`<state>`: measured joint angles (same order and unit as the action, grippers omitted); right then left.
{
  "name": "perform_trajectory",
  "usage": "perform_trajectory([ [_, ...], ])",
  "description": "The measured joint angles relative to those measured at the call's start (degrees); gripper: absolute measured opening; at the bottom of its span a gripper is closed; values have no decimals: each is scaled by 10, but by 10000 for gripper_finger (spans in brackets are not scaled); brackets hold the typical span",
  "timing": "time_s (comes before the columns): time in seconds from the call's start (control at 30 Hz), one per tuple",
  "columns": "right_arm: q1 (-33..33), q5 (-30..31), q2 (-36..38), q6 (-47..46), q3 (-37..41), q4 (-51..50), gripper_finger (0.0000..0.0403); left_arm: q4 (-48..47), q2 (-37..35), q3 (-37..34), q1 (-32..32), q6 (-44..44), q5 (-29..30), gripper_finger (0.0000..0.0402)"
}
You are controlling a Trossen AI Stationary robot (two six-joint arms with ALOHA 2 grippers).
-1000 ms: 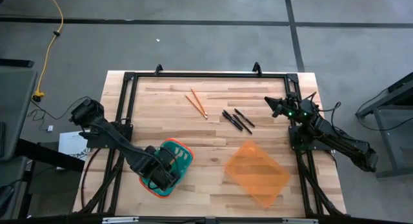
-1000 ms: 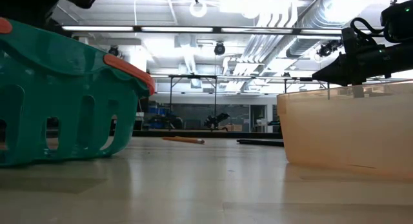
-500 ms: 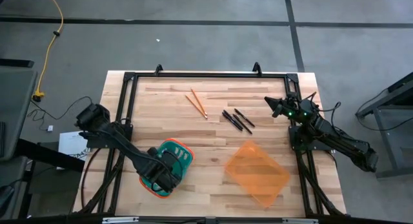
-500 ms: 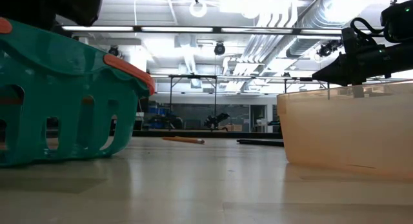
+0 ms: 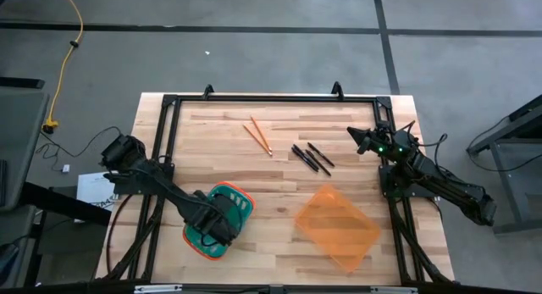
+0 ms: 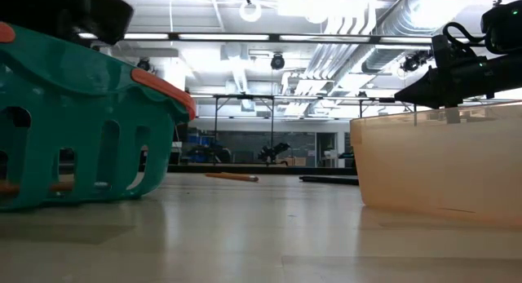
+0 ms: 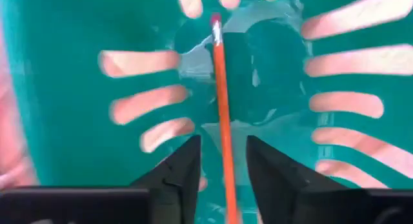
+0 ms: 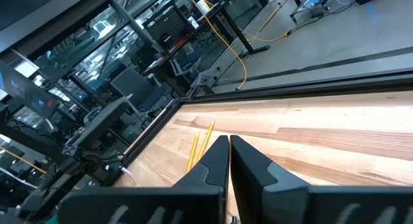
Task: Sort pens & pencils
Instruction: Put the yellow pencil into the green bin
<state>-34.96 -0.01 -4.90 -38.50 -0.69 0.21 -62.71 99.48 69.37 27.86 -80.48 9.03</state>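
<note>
My left gripper (image 7: 222, 140) hangs open inside the teal basket (image 5: 241, 199), fingers pointing down. An orange pencil (image 7: 221, 88) lies on the basket's floor between the fingers, with a gap on either side; it also shows through the basket's slots (image 6: 61, 185). Two more pencils (image 5: 258, 135) lie on the far middle of the table. Four black pens (image 5: 312, 157) lie to their right. My right gripper (image 5: 357, 135) waits shut at the table's far right, above the wood.
A clear orange bin (image 5: 337, 226) stands on the near right of the table, right of the basket. A black frame (image 5: 271, 97) runs along the table's edges. Bare wood lies between the basket, the bin and the loose sticks.
My left gripper has sunk a little deeper into the teal basket. The pencil has left its hold and now lies on the basket's floor, where it shows through the slots in the low view.
</note>
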Motion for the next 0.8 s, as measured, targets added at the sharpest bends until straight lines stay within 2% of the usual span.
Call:
perform_trajectory([
  [0.17, 0, 0, 0, 0, 0, 0, 6, -62, 0, 47, -26, 40, 10, 152],
  [0.33, 0, 0, 0, 0, 0, 0, 7, -102, 0, 91, -62, 84, 48, 150],
  [0.43, 0, 0, 0, 0, 0, 0, 6, -103, 0, 104, -91, 115, 69, 144],
  [0.8, 0, 0, 0, 0, 0, 0, 7, -71, 0, 106, -210, 260, 72, 138],
])
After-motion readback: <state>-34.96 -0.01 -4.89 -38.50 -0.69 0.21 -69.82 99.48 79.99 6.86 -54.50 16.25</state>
